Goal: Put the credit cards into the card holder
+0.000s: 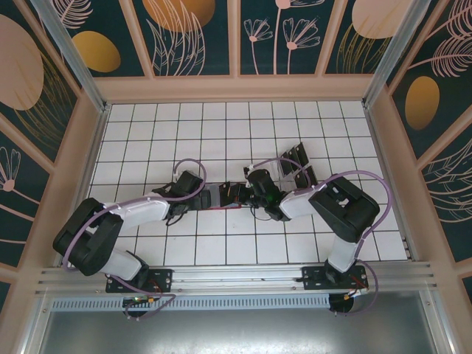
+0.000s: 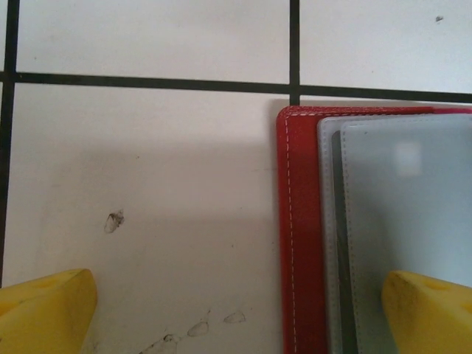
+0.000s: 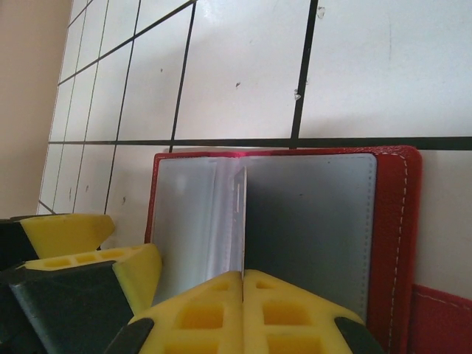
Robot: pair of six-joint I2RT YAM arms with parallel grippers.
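Observation:
The red card holder (image 1: 220,196) lies open on the white tiles between my two grippers, its grey plastic sleeves facing up (image 3: 310,221). My right gripper (image 3: 243,274) is shut on a thin credit card (image 3: 241,214), which stands edge-on over the holder's middle fold. My left gripper (image 2: 236,313) is open and straddles the holder's left edge (image 2: 299,221). One of its yellow fingers (image 2: 428,310) is over the sleeve, the other (image 2: 44,313) over the bare tile. That left finger (image 3: 74,236) also appears beside the holder in the right wrist view. More dark credit cards (image 1: 296,166) stand behind the right arm.
The dark cards sit in a clear slotted rack (image 1: 302,175) on the tiles just behind the right wrist. Wooden walls (image 1: 85,155) enclose the tiled floor on three sides. Both arm bases are bolted to the rail (image 1: 236,276) at the near edge.

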